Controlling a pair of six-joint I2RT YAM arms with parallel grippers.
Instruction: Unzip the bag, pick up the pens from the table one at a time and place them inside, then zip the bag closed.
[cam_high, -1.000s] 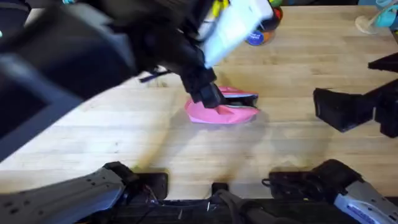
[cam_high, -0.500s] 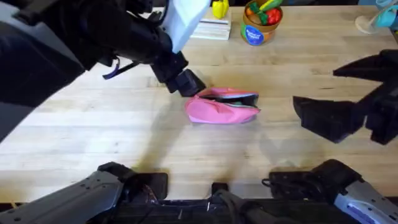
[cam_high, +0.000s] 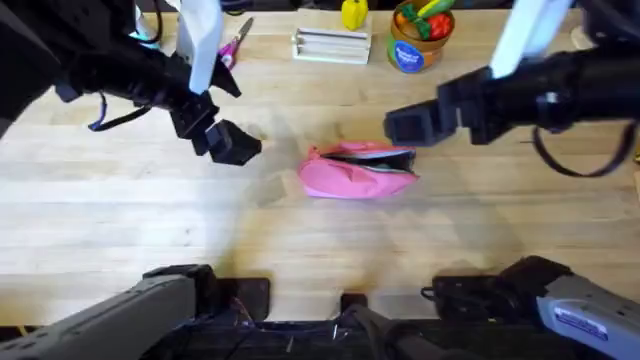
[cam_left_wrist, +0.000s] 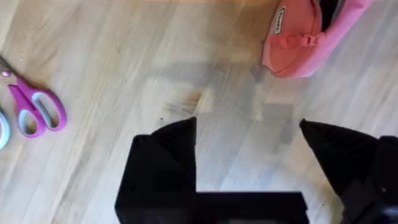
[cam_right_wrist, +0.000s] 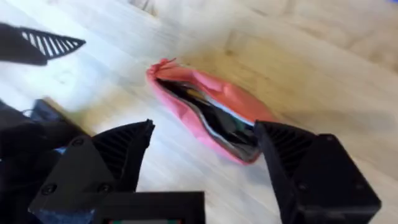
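Hard to make out inside the bag (cam_high: 357, 171): a dark interior with something pale and glossy in the right wrist view, too blurred to name as pens. Cut off at the table's (cam_high: 120, 230) far edge in the overhead view: a pair of pink-handled scissors (cam_high: 236, 40), partly behind the left arm, plus a flat pale box (cam_high: 331, 45), a yellow object (cam_high: 353, 14) and a round tub of coloured items (cam_high: 416, 37). Left gripper (cam_high: 232, 143) held above bare wood to the left of the bag, apart from it, arm reaching in from the upper left; fingers (cam_left_wrist: 168, 146) spread wide in its own wrist view, nothing between them, only table beneath. Same view catches the pink-handled scissors at one edge and one end of the bag, with a small label and zipper pull, at another. Right gripper (cam_high: 408, 125) stretched across from the right, hovering just behind the bag's right end; fingers (cam_right_wrist: 118, 152) spread wide, empty, bag lying between and beyond them in the wrist view. Bag near the middle of the table, lying lengthwise left to right: soft pink fabric, slumped and creased, zipper open along the top edge so the mouth gapes toward the far side.
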